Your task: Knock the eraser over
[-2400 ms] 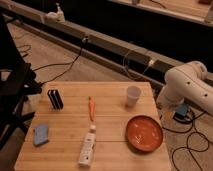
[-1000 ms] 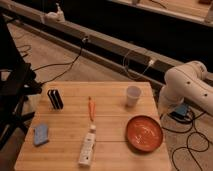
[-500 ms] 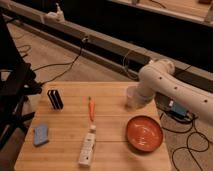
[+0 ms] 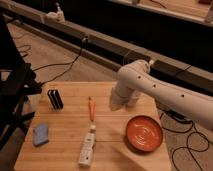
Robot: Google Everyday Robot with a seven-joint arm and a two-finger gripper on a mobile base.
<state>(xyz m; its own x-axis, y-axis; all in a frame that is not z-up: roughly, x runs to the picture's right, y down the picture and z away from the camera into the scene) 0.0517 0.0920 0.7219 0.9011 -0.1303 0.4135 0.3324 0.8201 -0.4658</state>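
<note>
Presently well above the far right part of the pale wooden desk (image 4: 65,125): the tool (image 4: 116,102), at the tip of a thick white arm (image 4: 150,85) reaching in from the right. Open or closed: cannot tell from this angle.

Well to the left of the tool as seen, near the desk's far left corner: the small black rectangular eraser (image 4: 55,99). Upright on its narrow edge, with thin pale stripes along its sides, and well apart from the tool.

Between eraser and tool, much nearer the tool: a slim orange carrot-shaped piece (image 4: 91,107), lying flat and pointing front to back.

In front of the tool and slightly to the right: a round orange-red bowl (image 4: 144,133), resting on the desk.

In front and to the left of the tool, just past the near end of the carrot-shaped piece: a white tube (image 4: 87,147), lying flat.

Farthest from the tool, at the near left of the desk: a flat light-blue pad (image 4: 41,134), in front of the eraser and apart from it.
</note>
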